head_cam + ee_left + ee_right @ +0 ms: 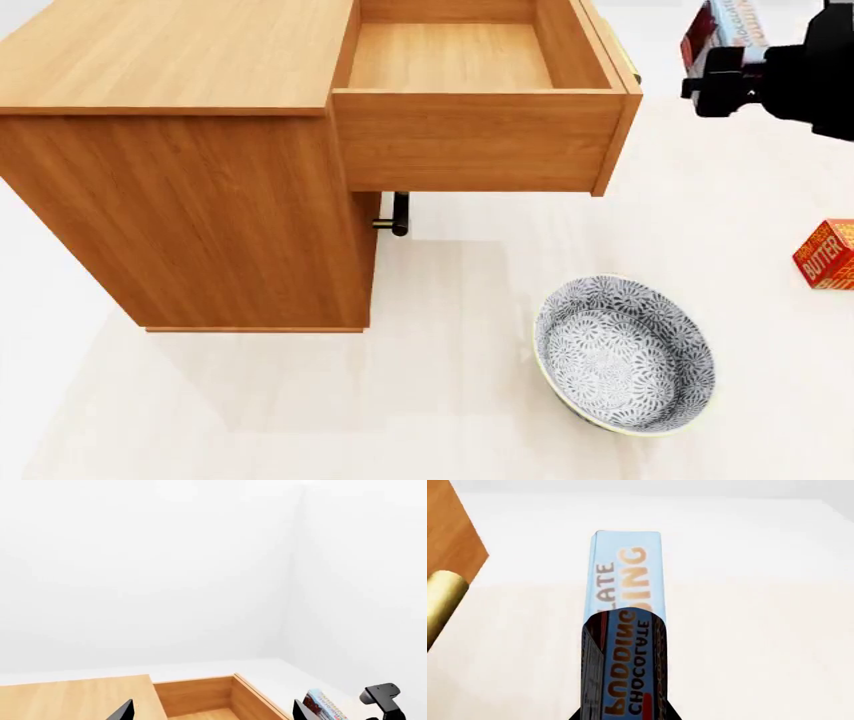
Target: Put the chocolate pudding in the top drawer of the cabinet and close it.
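The cabinet stands at the left of the head view, and its top drawer is pulled out, open and empty. Right of the drawer, above the table, my right gripper is shut on the chocolate pudding. In the right wrist view the chocolate pudding stands out lengthwise from that gripper, with the drawer's brass handle to one side. My left gripper is open with nothing in it, away from the open top drawer. The chocolate pudding shows beside it.
A patterned grey bowl sits on the pale table in front of the drawer. An orange-red butter box lies at the right edge. A lower drawer's handle sticks out under the open drawer.
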Tool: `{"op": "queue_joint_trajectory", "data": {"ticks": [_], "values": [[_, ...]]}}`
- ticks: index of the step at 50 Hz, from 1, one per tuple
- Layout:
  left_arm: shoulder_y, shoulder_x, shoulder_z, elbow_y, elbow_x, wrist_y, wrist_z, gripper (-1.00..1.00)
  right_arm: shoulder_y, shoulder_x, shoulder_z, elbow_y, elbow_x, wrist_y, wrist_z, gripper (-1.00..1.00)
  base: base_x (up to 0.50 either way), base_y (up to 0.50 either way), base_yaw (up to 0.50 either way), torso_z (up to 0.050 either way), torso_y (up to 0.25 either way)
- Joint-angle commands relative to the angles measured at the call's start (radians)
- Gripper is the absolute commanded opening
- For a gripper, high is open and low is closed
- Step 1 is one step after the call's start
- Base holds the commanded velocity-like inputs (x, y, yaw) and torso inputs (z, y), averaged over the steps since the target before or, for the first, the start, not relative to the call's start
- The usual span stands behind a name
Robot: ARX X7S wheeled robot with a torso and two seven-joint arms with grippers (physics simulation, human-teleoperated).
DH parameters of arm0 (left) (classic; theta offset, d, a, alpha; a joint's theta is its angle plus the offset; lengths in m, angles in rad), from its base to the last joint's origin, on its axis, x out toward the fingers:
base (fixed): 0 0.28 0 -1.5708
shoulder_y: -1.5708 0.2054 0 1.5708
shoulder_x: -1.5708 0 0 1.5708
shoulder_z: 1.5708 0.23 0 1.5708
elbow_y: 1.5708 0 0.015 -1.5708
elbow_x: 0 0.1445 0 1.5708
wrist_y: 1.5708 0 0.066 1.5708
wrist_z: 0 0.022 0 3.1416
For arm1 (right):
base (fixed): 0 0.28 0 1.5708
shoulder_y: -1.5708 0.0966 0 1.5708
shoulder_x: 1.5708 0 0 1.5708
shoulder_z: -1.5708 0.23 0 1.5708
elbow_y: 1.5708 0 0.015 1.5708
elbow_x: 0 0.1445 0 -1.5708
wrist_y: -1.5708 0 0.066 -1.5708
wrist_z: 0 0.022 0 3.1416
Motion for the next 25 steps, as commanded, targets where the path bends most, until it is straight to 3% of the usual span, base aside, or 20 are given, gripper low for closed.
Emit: {"op": "queue_joint_trajectory", "data": {"ticks": [1, 25], "values": [[0.022, -0.015, -0.011, 0.023, 0.008, 0.008, 0.005, 1.00, 0.085, -0.065, -0.007, 0.245, -0.103, 0.196, -0.092, -1.00, 0.00, 0.00, 0.00, 0.000, 0.000], [0.006, -0.037, 0.001, 0.043, -0.015, 0.011, -0.013, 1.00, 0.290, -0.223, -0.059, 0.251, -0.089, 0.364, -0.328, -1.00, 0.00, 0.00, 0.00, 0.000, 0.000]]}}
